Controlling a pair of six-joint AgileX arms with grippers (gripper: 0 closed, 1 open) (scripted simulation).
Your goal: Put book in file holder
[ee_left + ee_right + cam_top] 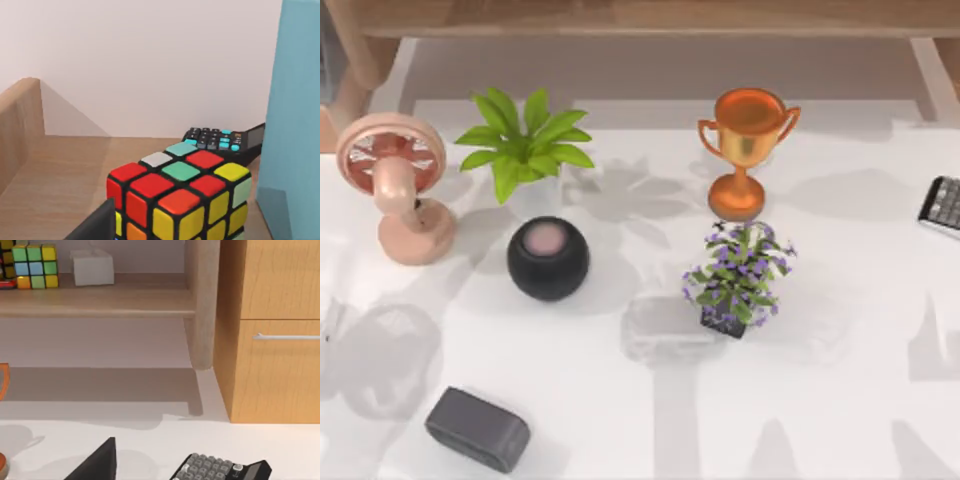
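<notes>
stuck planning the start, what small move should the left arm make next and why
Probably turn the left wrist a little toward the tall teal panel beside the Rubik's cube and calculator. It may be the book or the file holder, but too little of it shows to tell, so I'd identify it before reaching.

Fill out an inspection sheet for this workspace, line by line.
Surface: white table crossed by grey shadows.
Job's things: book, nothing seen; file holder, nothing seen, though a tall light-blue panel stands beside the puzzle cube and cannot be identified.
Clutter: pink desk fan, green potted plant, round black speaker, copper trophy, purple flower pot, dark grey box speaker, calculator at the right edge.
Grippers: dark finger edge of the left; dark finger edge of the right.
Cables: nothing seen.
Surroundings: wooden shelf, drawer cabinet.
</notes>
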